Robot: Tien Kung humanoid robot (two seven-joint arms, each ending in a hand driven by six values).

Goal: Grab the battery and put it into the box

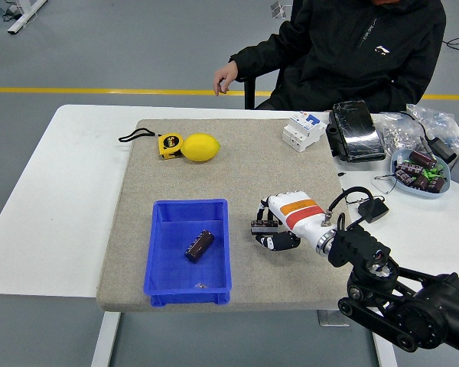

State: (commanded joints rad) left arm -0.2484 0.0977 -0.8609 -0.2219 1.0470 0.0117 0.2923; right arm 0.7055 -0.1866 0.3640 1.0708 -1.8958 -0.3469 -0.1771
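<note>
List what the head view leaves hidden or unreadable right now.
- Left hand: outside the picture.
- Right hand: its palm side faces down onto the mat, so any contact underneath is hidden.
- Battery in the blue box: its print is too small to read.
- Person: cut off by the top edge.
- Bowl contents at the right: too small to identify.

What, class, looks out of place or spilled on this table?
Nothing stands out. The battery lies inside the blue box, and the right hand holds a small dark block beside it.
</note>
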